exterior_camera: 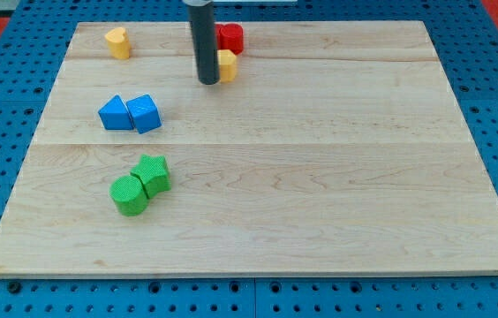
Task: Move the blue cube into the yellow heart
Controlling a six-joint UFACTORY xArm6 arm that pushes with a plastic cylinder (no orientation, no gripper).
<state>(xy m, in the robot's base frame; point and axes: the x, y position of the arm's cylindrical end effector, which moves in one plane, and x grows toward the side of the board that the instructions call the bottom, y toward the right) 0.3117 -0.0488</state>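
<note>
The blue cube (145, 113) sits on the wooden board (320, 177) at the left, touching a blue triangular block (116, 114) on its left. The yellow heart (118, 41) lies near the board's top left corner. My tip (208, 81) is near the view's top centre, well to the right of and above the blue cube. The rod stands just left of a second yellow block (227, 64) and partly hides it.
A red block (230, 38) sits at the top edge just above the second yellow block. A green star-like block (153, 173) and a green round block (129, 195) touch each other at the lower left.
</note>
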